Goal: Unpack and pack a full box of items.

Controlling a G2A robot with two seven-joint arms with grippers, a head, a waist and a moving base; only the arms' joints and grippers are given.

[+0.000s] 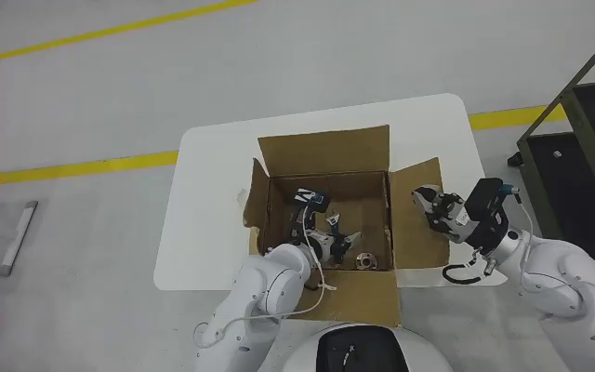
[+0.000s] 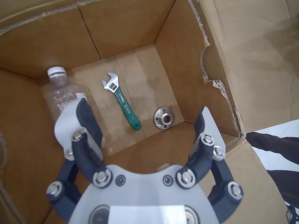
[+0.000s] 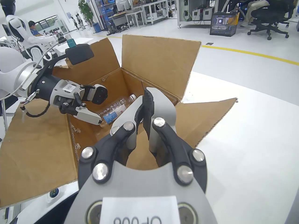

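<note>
An open cardboard box (image 1: pixel 325 149) sits mid-table. On its floor lie a clear plastic bottle (image 2: pixel 63 92) with a white cap, a green-handled adjustable wrench (image 2: pixel 122 103) and a round metal flange (image 2: pixel 164 118). My left gripper (image 2: pixel 142 108) hangs open inside the box mouth, above the wrench and flange, with the bottle beside one finger and nothing held. It appears as the left gripper (image 1: pixel 325 237) from above and the left gripper (image 3: pixel 99 107) over the bottle (image 3: pixel 116 109). My right gripper (image 3: pixel 145 101) is shut and empty, over the box's right flap (image 1: pixel 414 219).
The box walls (image 2: pixel 121 29) are tall, and one flap has a torn edge (image 2: pixel 210 78). The white table (image 1: pixel 214 214) has bare room to the left and behind the box. A dark metal frame (image 1: pixel 558 158) stands off the table's right side.
</note>
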